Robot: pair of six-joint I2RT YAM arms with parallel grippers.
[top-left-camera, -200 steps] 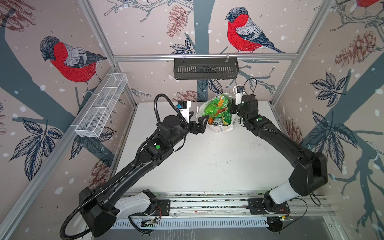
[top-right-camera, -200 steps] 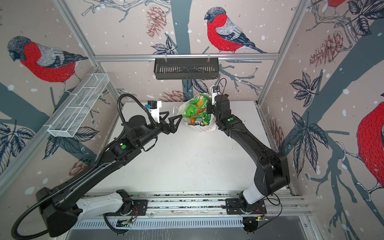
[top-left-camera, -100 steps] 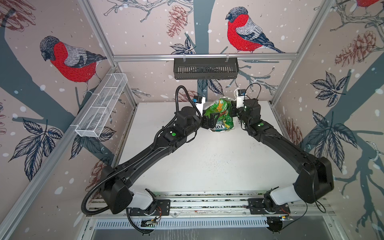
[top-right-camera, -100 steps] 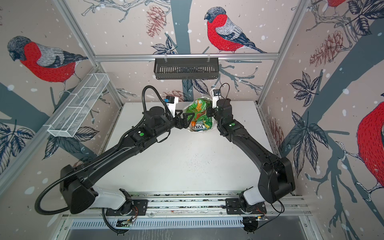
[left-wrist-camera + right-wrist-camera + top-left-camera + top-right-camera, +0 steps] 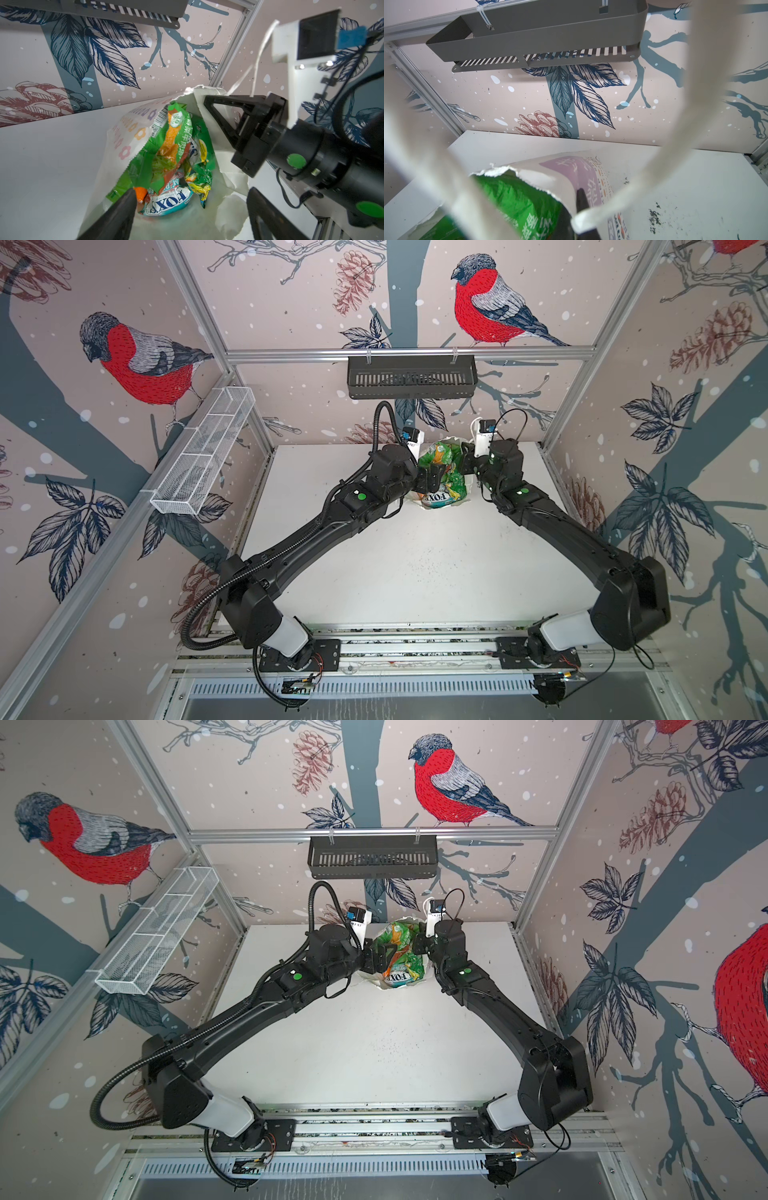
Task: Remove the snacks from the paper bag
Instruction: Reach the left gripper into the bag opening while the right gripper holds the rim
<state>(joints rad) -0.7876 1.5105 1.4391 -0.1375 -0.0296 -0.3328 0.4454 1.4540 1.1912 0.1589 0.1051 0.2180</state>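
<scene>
Far middle of the counter (image 5: 415,564): the bag (image 5: 124,133) sits with its mouth open between both arms. The right end effector (image 5: 207,101) is clenched on the bag's torn rim, a white cord handle (image 5: 654,158) looping past its camera. The left end effector (image 5: 190,193) is released, fingers spread wide at the mouth, one tip right by an orange packet (image 5: 141,192). The snacks (image 5: 172,149) sit in the bag, green ones piled up, a teal packet (image 5: 168,201) at the near side.
</scene>
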